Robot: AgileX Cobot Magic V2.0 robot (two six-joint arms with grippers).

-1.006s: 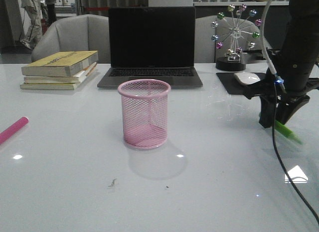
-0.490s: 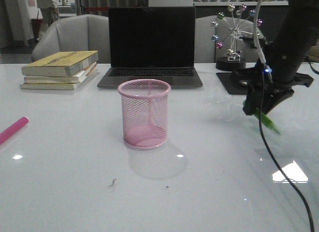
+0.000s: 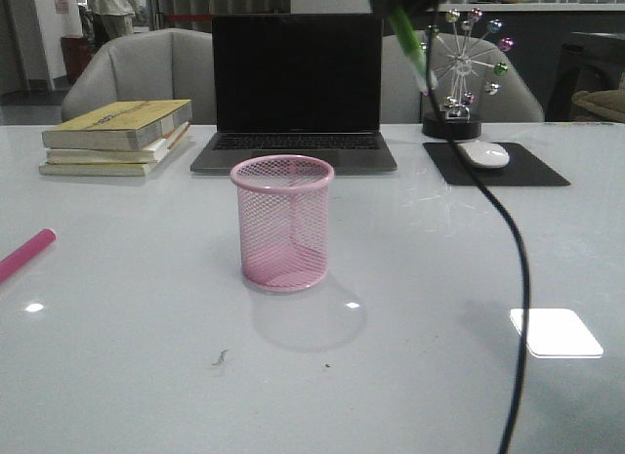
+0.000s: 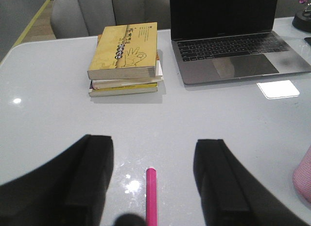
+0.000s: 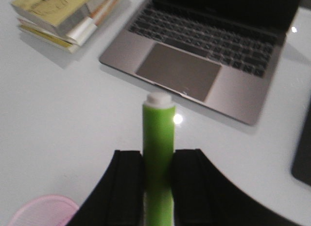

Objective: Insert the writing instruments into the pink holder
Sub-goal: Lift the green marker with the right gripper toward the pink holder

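**Green marker up in the air, pink one on the surface**

Using the pink holder (image 3: 283, 223) as the reference point. It stands upright on the white surface (image 3: 410, 308), nothing visible inside through the mesh. The right gripper (image 5: 158, 160) is clamped on the lime green marker (image 5: 158, 153), fingers pressed against both sides of the barrel, whitish end sticking out past them. In the front view that marker (image 3: 410, 44) hangs tilted high above the holder and off to its right, in front of the laptop (image 3: 296, 88) edge. The holder's rim just peeks into the right wrist view (image 5: 41, 209).

The magenta marker (image 3: 26, 254) lies flat on the surface well to the holder's left. The left gripper (image 4: 154, 187) hovers over it with fingers spread apart, the marker (image 4: 151, 197) between them, not touching either. A stack of books (image 3: 117, 135) sits behind the holder on the left.
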